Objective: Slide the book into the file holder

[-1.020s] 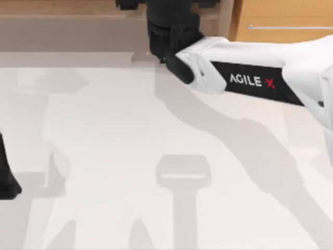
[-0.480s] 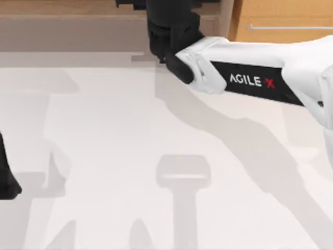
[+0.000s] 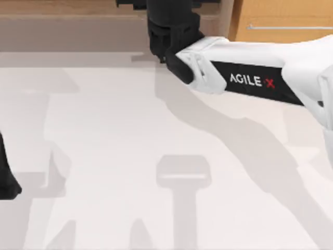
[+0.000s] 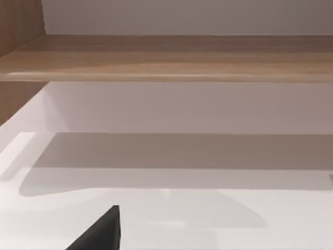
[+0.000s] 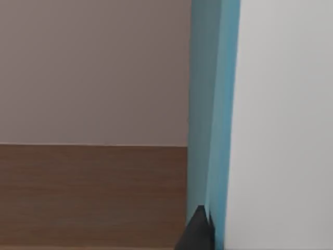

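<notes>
From above, the white right arm [image 3: 260,78], lettered AgileX, reaches in from the right side across the far part of the pale surface [image 3: 104,130]. Its black right tool [image 3: 167,44] sits at the far edge near the middle, in front of a wooden backing. From this height I cannot tell how the tool is set. A wooden cabinet [image 3: 281,18] stands behind the arm at the far right. The left arm [image 3: 6,179] is parked as a dark shape at the surface's left edge, and grey shadows of both arms lie across the bare white top. In the left wrist view, a dark corner of the left tool [image 4: 101,234] juts over the white surface, facing a long wooden ledge [image 4: 166,57] with a pale wall below it. I cannot tell whether this tool is spread or pressed together. In the right wrist view, the book [image 5: 208,104] stands upright close to the camera. Its teal cover runs as a narrow vertical band, with a broad white face just beside it. One dark fingertip [image 5: 199,232] of the right tool lies against the teal cover, so the tool is pinching the book. Beyond the book are a grey wall [image 5: 93,67] and, below it, a brown wooden panel [image 5: 88,192].
</notes>
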